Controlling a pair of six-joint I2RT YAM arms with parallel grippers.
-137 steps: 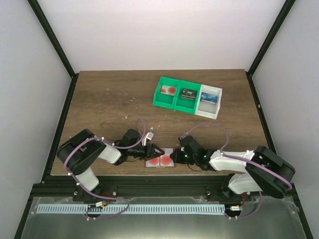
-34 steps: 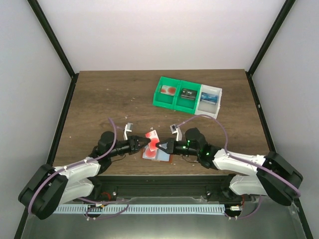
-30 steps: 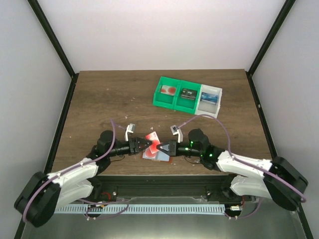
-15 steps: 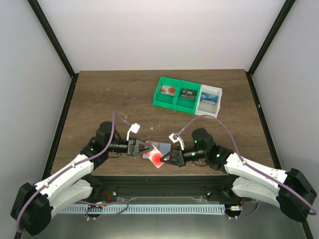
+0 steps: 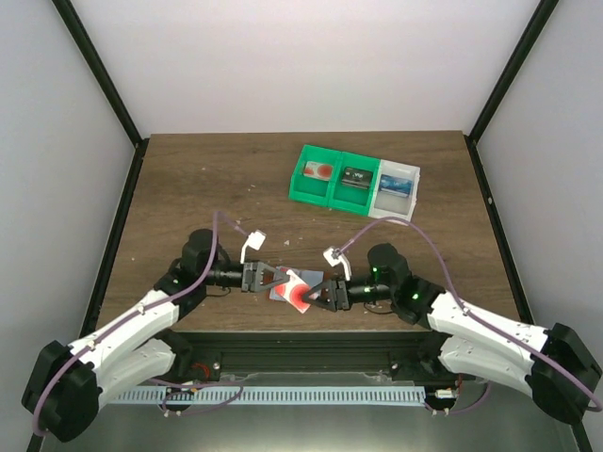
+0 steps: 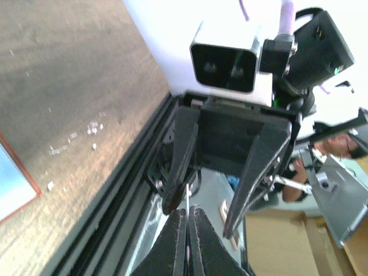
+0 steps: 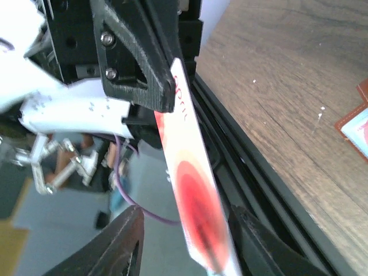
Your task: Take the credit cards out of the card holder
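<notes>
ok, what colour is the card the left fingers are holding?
White with a large red round mark. The card shows best in the right wrist view.

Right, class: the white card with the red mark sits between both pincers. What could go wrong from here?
The left pincer alone pinches the card; the right pincer stands open around it. A release too early may drop it past the table's near edge. The pincers face closely and may bump.

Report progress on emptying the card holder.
Done: the white plastic card with the red round mark is out of the reddish-brown leather card holder on the table. In hand: left gripper pinches it aloft; right gripper is open around it. Left: setting it down; any remaining card is unclear.
</notes>
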